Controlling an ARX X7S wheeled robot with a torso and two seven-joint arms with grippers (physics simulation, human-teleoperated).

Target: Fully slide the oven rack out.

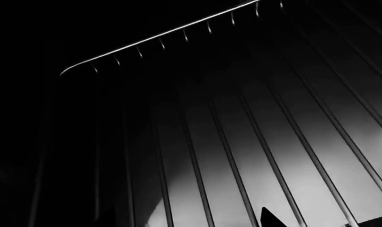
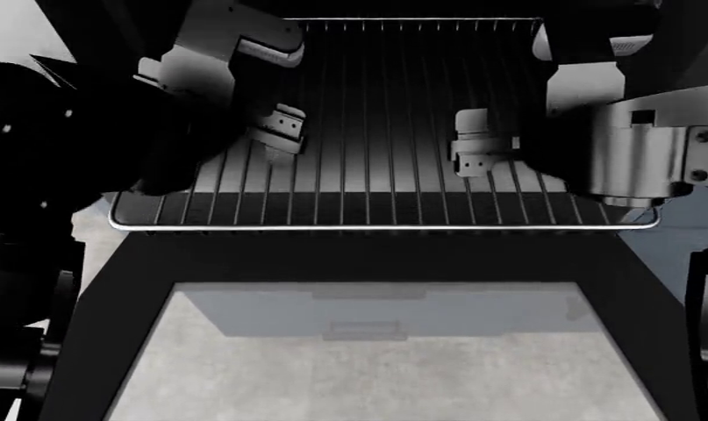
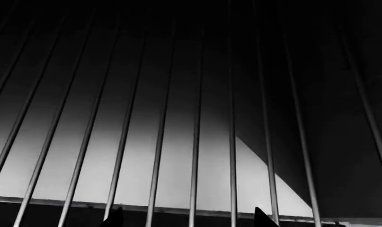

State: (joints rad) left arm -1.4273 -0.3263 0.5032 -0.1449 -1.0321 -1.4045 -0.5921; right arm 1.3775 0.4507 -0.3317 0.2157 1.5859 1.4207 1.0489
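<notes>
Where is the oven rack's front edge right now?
In the head view the oven rack fills the upper middle, under both grippers; its front bar runs above the lowered oven door, whose glass window lies below it.

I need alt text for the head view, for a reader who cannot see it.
A silver oven rack extends out over the open black oven door. The left claw and right claw rest over its rods.
</notes>
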